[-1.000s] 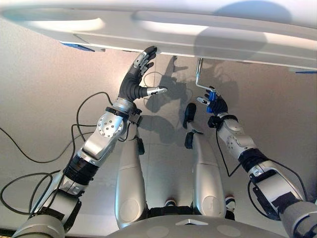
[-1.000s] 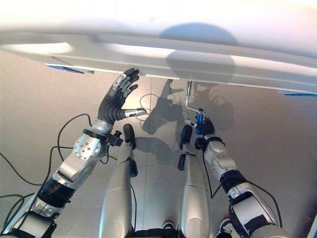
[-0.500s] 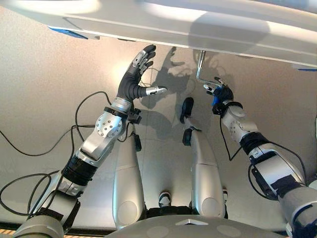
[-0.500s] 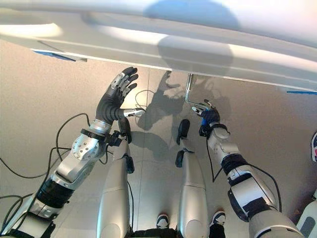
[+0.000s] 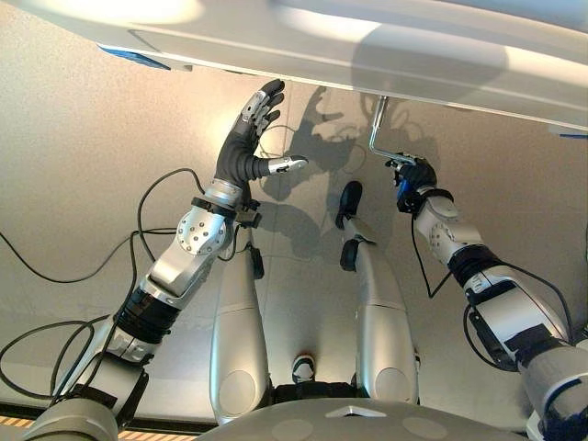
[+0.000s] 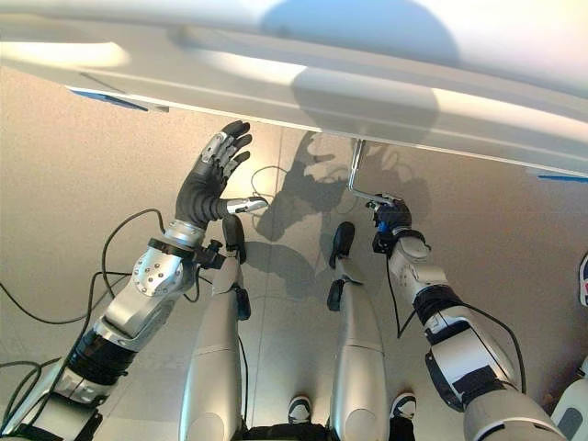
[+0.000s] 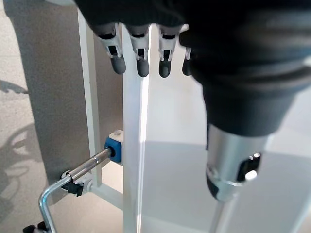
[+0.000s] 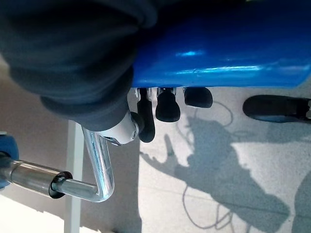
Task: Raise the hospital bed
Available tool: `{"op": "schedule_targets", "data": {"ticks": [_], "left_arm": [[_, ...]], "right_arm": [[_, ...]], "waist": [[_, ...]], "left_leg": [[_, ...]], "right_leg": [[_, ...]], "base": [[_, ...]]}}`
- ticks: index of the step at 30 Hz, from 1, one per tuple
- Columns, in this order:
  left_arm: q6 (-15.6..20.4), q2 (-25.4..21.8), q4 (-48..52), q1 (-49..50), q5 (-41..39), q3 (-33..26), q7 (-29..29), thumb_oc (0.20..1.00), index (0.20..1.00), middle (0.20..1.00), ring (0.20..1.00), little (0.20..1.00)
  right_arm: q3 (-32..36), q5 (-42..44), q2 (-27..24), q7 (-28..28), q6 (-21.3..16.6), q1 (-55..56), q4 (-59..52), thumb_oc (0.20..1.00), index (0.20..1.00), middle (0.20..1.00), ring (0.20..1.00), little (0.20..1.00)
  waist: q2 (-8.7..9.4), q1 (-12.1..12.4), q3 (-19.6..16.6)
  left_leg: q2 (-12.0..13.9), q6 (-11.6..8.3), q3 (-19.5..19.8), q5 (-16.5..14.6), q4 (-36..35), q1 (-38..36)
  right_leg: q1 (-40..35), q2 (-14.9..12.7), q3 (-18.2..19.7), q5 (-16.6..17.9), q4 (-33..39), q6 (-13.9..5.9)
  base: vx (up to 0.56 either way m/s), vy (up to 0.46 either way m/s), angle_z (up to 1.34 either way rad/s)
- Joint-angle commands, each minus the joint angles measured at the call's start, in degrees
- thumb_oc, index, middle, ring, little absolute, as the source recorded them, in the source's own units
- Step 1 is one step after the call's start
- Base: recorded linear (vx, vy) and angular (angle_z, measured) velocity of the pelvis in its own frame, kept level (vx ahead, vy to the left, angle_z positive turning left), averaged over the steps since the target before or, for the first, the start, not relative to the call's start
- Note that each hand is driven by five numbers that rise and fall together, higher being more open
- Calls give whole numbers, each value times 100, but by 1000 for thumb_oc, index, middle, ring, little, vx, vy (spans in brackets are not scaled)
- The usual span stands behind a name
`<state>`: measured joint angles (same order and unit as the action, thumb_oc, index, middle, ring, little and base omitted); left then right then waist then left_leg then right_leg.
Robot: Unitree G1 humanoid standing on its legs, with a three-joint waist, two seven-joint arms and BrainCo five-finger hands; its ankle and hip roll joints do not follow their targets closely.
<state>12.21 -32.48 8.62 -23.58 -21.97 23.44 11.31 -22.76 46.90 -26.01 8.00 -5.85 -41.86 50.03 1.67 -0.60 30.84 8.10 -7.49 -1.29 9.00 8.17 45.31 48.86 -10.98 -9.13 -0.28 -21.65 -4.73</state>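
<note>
The hospital bed's white foot end (image 5: 367, 55) runs across the far side of the head views. A bent metal crank (image 5: 376, 129) hangs from under it. My right hand (image 5: 415, 175) is shut on the crank's blue grip (image 8: 218, 53); in the right wrist view its dark fingertips (image 8: 167, 104) curl over the grip beside the crank's chrome bend (image 8: 99, 165). My left hand (image 5: 243, 152) is raised and open just below the bed's edge, touching nothing. Past its straight fingers (image 7: 141, 58), the left wrist view shows the crank shaft (image 7: 90, 165) entering a blue socket (image 7: 115, 148).
The bed's white lower edge runs right before my left hand. Blue tape marks lie on the bed's lower edge at the left (image 5: 133, 60) and far right (image 6: 556, 177).
My right hand has closed on the crank grip. The left hand holds its pose. The camera has shifted slightly.
</note>
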Motion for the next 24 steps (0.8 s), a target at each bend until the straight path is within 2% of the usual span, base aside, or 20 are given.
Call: {"op": "schedule_targets", "data": {"ticks": [1,6,10,11,12,13,14,16,19,20,24], "left_arm": [[333,-50,972,113,180,-41,53,1000,1000,1000,1000,1000],[321,-39,925,54,200,17,67,1000,1000,1000,1000,1000],[301,-36,930,84,205,-36,72,1000,1000,1000,1000,1000],[305,-54,980,127,191,-85,68,1000,1000,1000,1000,1000],[323,-80,1035,167,99,-177,58,1000,1000,1000,1000,1000],[321,-80,1038,173,98,-177,57,1000,1000,1000,1000,1000],[354,-83,1085,224,-26,-228,25,1000,1000,1000,1000,1000],[359,-135,1200,366,-180,-321,-12,1000,1000,1000,1000,1000],[349,-244,1361,475,-271,-343,-55,1000,1000,1000,1000,1000],[348,-334,1438,477,-307,-324,-85,1000,1000,1000,1000,1000],[368,-398,1542,479,-481,-296,-128,1000,1000,1000,1000,1000]], "right_arm": [[-118,274,113,-111,12,-270,-100,200,200,200,200,200],[-132,262,202,-169,99,-223,281,200,200,200,200,200],[-124,533,248,-155,-17,-122,-176,200,200,200,200,200],[-147,678,246,-162,-97,3,-621,200,200,200,200,200],[-170,889,216,-206,-265,316,-1520,200,200,200,200,200],[-170,886,213,-195,-260,331,-1539,200,200,200,200,200],[-184,994,176,-252,-333,549,-2076,200,200,200,200,200],[-193,1083,-59,-398,-440,1127,-3234,200,200,200,200,200],[-150,1189,-372,-564,-496,1681,-4252,200,200,200,200,200],[-190,1278,-639,-719,-502,1858,-4827,200,200,200,200,200],[-333,1483,-981,-871,-461,1927,-5498,200,200,200,200,200]], "waist": [[58,146,-105],[49,177,-105],[74,171,-105],[95,162,-105],[168,121,-105],[168,121,-105],[214,98,-105],[315,58,-105],[394,61,-105],[413,85,-105],[431,154,-105]], "left_leg": [[40,-26,48,-534,525,66],[57,-27,64,-529,524,76],[74,-31,67,-512,503,73],[85,-34,64,-499,476,50],[94,-35,74,-484,448,37],[92,-35,74,-482,446,30],[96,-37,73,-472,431,15],[100,-48,96,-452,434,17],[81,-58,151,-433,426,31],[70,-65,194,-417,413,32],[57,-69,247,-405,415,56]], "right_leg": [[-250,-183,105,653,908,-487],[-261,-177,80,640,906,-493],[-263,-167,48,630,902,-499],[-262,-162,54,623,894,-503],[-257,-152,60,619,882,-509],[-262,-153,61,617,882,-509],[-272,-155,56,611,878,-512],[-310,-162,31,577,859,-509],[-348,-192,-25,587,851,-517],[-395,-210,-79,600,859,-529],[-446,-243,-159,616,865,-545]], "base": [[0,0,0],[0,0,0],[0,0,0],[16,-42,2],[13,-33,2],[10,-46,1],[6,-45,1],[10,-64,1],[13,-32,10],[11,-8,11],[9,-2,16]]}}
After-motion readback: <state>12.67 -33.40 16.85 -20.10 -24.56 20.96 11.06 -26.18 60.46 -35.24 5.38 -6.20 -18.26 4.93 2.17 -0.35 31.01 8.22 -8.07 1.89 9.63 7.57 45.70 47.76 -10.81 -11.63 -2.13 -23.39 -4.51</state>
